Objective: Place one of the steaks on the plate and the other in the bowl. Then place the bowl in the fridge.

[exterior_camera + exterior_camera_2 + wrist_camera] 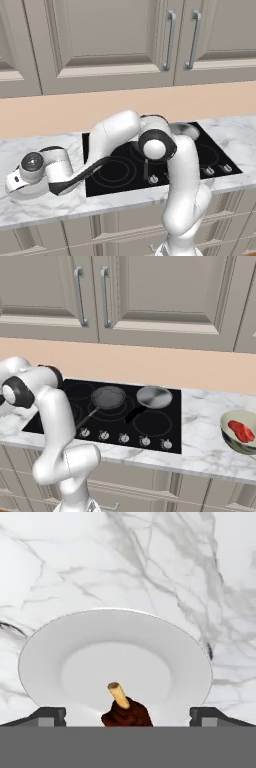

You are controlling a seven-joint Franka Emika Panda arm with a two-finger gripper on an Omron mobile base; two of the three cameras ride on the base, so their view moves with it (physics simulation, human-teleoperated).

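Observation:
On the marble counter left of the cooktop lies the white plate (75,657), also seen under my hand in the left base view as the plate (31,194). A dark red-brown chicken drumstick (127,712) with a pale bone stub rests on the plate's near part. My gripper (128,718) is open just above it, with its fingertips (50,714) wide apart on either side and clear of the meat. In the left base view the gripper (17,186) hangs low over the plate. The cream bowl (229,437) stands far right on the counter with a bright-red steak (242,431) inside. The fridge is out of view.
A black cooktop (160,428) with front knobs sits mid-counter. It carries a dark long-handled frying pan (107,397) and a grey round metal vessel (154,397). Wall cabinets (150,291) hang above, and the counter's front edge runs below the plate.

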